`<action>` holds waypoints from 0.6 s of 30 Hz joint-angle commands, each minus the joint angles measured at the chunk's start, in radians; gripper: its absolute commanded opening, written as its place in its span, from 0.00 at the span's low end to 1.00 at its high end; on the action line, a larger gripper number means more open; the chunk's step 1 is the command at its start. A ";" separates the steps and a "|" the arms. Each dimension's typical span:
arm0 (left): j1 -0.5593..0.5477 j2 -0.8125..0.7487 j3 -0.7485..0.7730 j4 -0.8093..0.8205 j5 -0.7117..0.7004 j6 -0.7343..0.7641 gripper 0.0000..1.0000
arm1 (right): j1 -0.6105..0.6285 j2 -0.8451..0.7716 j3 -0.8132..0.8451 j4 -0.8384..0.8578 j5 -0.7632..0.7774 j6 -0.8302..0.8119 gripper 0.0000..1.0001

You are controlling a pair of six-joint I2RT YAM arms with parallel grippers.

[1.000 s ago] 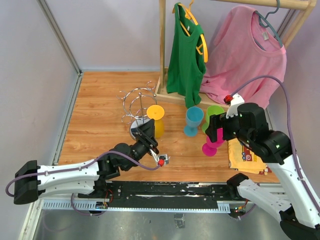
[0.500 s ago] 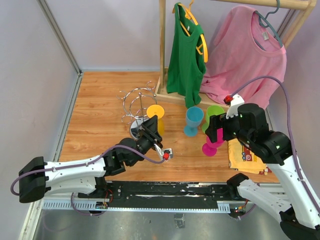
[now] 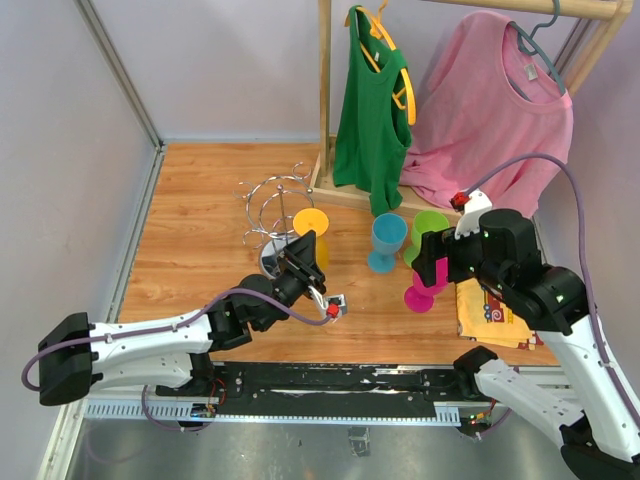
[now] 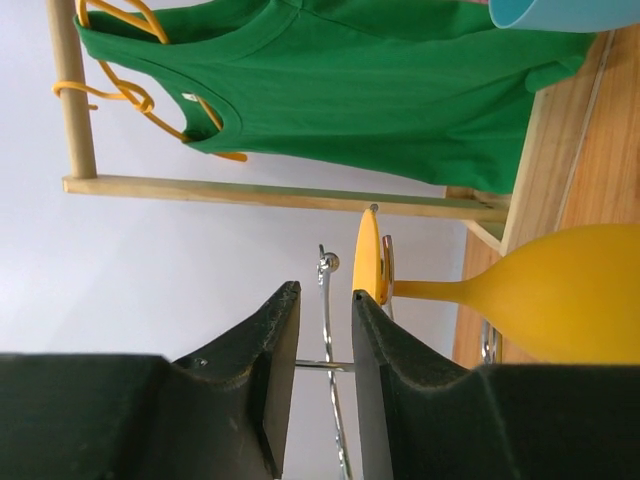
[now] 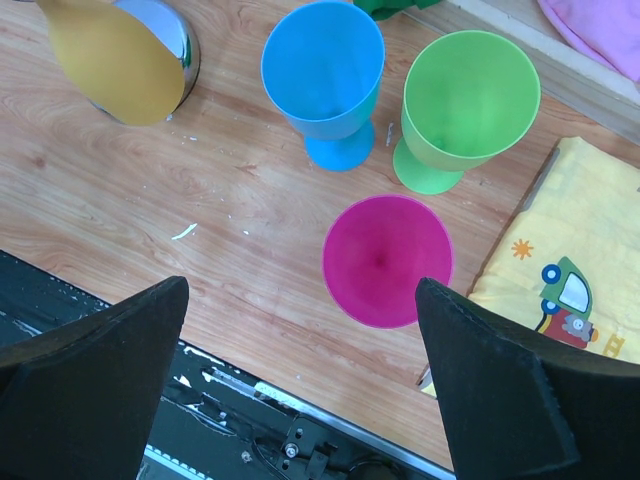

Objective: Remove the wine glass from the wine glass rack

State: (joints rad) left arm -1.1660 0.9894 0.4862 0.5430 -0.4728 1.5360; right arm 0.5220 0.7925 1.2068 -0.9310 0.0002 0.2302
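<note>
On the wooden worktop (image 3: 200,220), in front of the clothes rack (image 3: 324,90), my right pincer (image 5: 300,285) hangs wide apart and empty above the magenta cup (image 5: 387,260), which stands near the blue cup (image 5: 323,65) and the green cup (image 5: 470,95). My left pincer (image 4: 322,292) is drawn in to a narrow slit, gripping nothing I can see, just beside the wine glass rack (image 3: 283,205). The yellow wine glass (image 4: 570,290) hangs upside down on that rack, foot caught in a wire arm, right next to the left fingertips.
</note>
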 commanded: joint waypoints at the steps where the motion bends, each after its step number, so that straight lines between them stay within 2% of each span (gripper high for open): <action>1: 0.009 0.009 0.034 0.014 -0.001 -0.019 0.30 | -0.008 -0.013 0.006 0.006 -0.001 -0.011 0.98; 13: 0.012 0.014 0.034 -0.008 -0.005 -0.036 0.10 | -0.008 -0.028 -0.007 0.004 0.004 -0.012 0.98; 16: 0.012 0.012 0.035 -0.011 -0.008 -0.037 0.01 | -0.009 -0.031 -0.007 0.000 0.008 -0.015 0.98; 18: 0.014 0.011 0.037 -0.013 -0.009 -0.038 0.00 | -0.008 -0.033 -0.005 -0.003 0.009 -0.014 0.98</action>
State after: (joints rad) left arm -1.1599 0.9997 0.4881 0.5194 -0.4755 1.5127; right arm 0.5220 0.7715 1.2068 -0.9318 0.0006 0.2298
